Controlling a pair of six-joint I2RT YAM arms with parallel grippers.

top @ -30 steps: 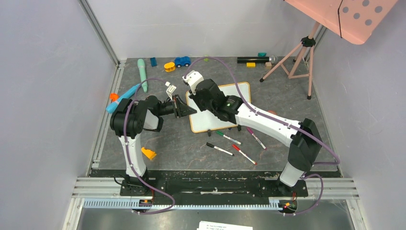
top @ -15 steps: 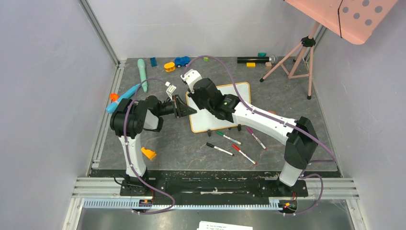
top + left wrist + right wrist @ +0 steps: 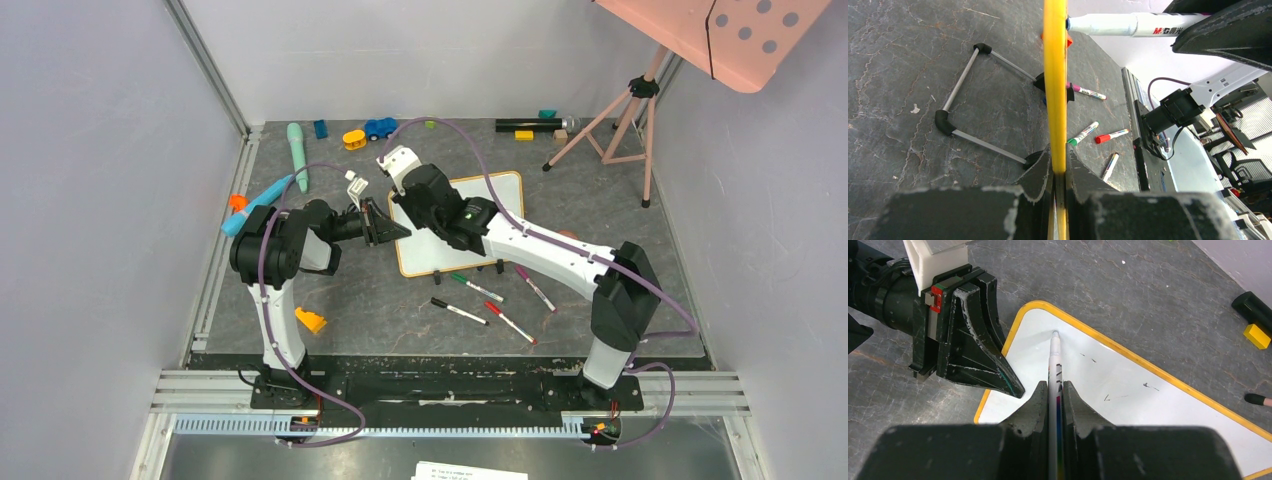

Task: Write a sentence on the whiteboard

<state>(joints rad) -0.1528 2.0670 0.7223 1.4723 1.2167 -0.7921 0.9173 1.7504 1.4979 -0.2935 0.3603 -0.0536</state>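
While I look down from above, my left gripper [image 3: 392, 229] is clamped on the left edge of the whiteboard [image 3: 495, 195], which sits mid-bench [image 3: 380, 300]. My right gripper [image 3: 408, 188] hangs over its far left corner, and my right arm covers much of the board. Four loose markers [image 3: 477, 288] lie just in front of it, and a tripod [image 3: 610, 125] stands at the far right.

From the left wrist, the yellow frame runs between my fingers, with a wire stand [image 3: 961, 80] behind it.

From the right wrist, my fingers are closed on a pen [image 3: 1054, 365], its tip on the white surface near the corner. Only a few faint strokes [image 3: 1148, 386] show.
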